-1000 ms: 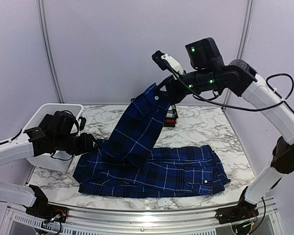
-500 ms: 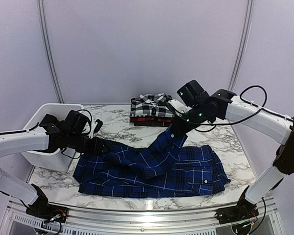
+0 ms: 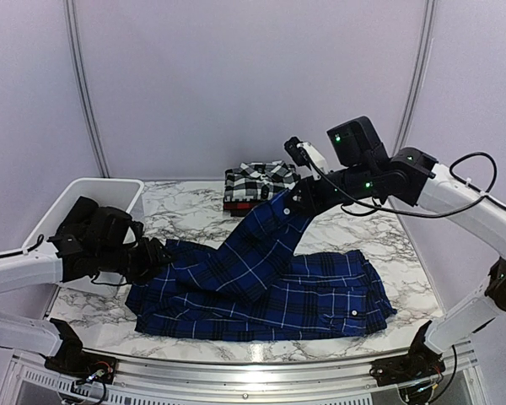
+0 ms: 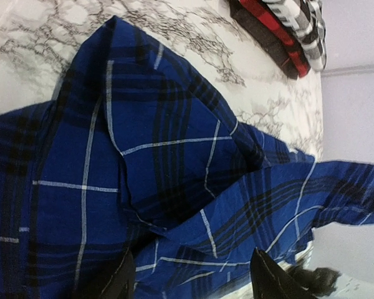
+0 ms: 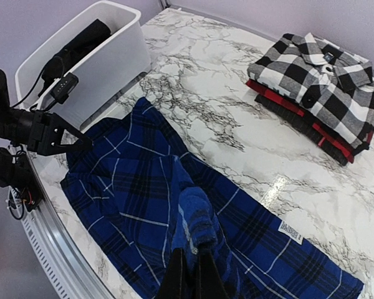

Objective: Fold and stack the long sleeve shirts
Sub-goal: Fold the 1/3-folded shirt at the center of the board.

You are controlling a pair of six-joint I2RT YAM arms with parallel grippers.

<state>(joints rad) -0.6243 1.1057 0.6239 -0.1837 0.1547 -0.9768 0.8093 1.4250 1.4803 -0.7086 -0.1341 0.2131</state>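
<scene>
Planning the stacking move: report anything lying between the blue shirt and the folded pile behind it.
Nothing visible. Only bare marble table lies between the blue shirt and the folded pile; the white tub stands off to the left, outside that path.

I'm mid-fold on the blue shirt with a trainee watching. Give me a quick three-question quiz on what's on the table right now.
1. True or false: the royal blue plaid cloth shirt lies on top of the folded black-and-white check cloth shirt.
2. What lies directly under the check shirt? A) a folded red-and-black plaid cloth shirt B) a white towel C) a grey jumper
3. Fill in: the right pincer is shut on the blue shirt's ____.
Key: 1 false, it is spread nearer the arms; 2 A; 3 sleeve.
</scene>
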